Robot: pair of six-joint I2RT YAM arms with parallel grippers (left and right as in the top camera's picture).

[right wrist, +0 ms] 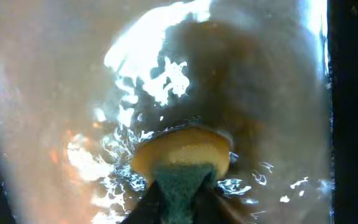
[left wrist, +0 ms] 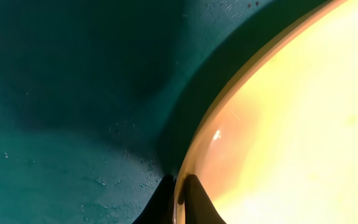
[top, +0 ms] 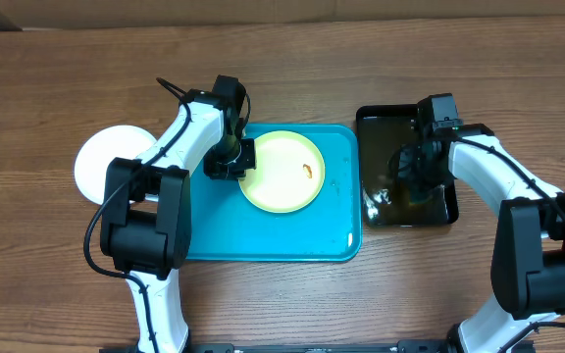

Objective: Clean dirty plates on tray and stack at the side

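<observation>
A lime-green-rimmed plate (top: 281,172) with a small brown smear lies on the turquoise tray (top: 263,235). My left gripper (top: 233,162) is shut on the plate's left rim; the left wrist view shows both fingers (left wrist: 179,202) pinching the rim of the plate (left wrist: 291,124) over the tray (left wrist: 61,93). A white plate (top: 101,162) lies on the table left of the tray. My right gripper (top: 418,176) is in the black basin (top: 385,118), opening around a yellow-and-green sponge (right wrist: 182,165) dipped in water. A third plate is not in view.
The black basin holds water that ripples around the sponge. The wooden table (top: 67,69) surrounds the tray and basin.
</observation>
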